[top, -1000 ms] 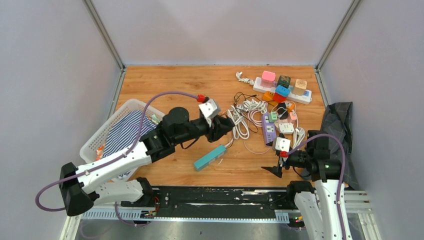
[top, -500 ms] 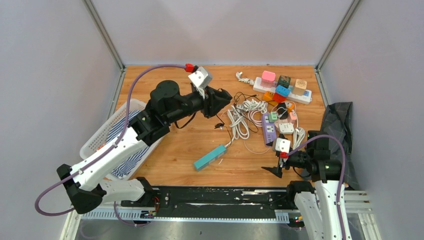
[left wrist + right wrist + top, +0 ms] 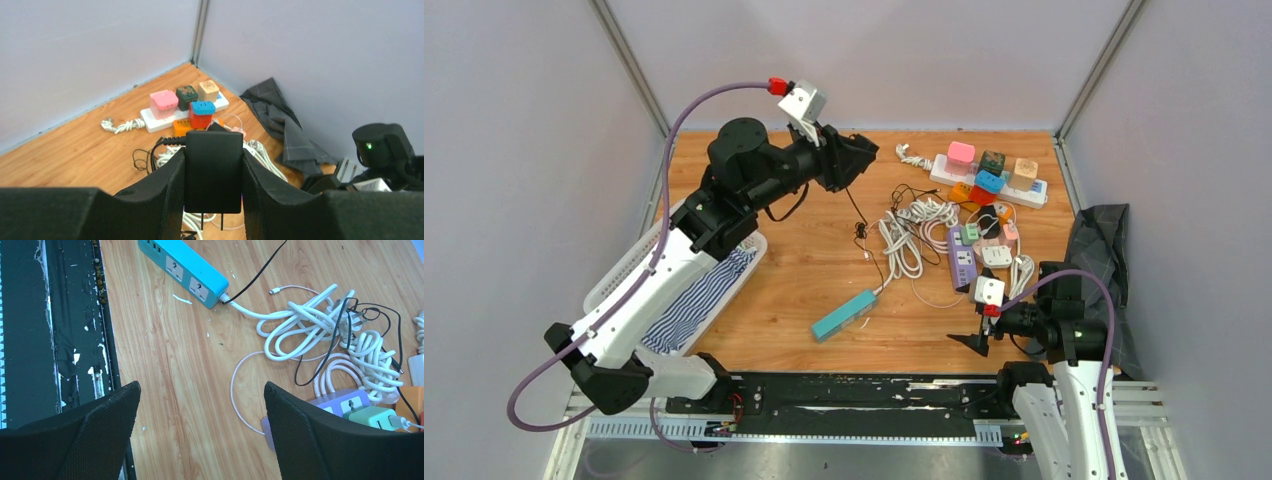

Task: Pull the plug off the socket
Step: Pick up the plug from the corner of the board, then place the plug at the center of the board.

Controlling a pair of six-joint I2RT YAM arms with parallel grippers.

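My left gripper (image 3: 856, 158) is high above the back of the table, shut on a black plug (image 3: 214, 172). The plug's two bare prongs (image 3: 211, 221) point down, free of any socket. Its thin black cord (image 3: 856, 208) hangs down to the table. The socket is a teal power strip (image 3: 845, 313) lying on the wood at the front middle; the right wrist view shows its empty outlets (image 3: 186, 271). My right gripper (image 3: 969, 342) hovers low at the front right, open, with wood and a thin white cable showing between its fingers (image 3: 295, 440).
A white basket (image 3: 624, 268) with striped cloth sits at the left. White cable coils (image 3: 911, 235), a purple strip (image 3: 962, 258) and a white strip with coloured cube adapters (image 3: 989, 180) crowd the right. A dark cloth (image 3: 1099, 245) lies by the right wall.
My left arm has lifted and swung toward the back with the black plug in its grip, the cord trailing below. The right arm has not moved.
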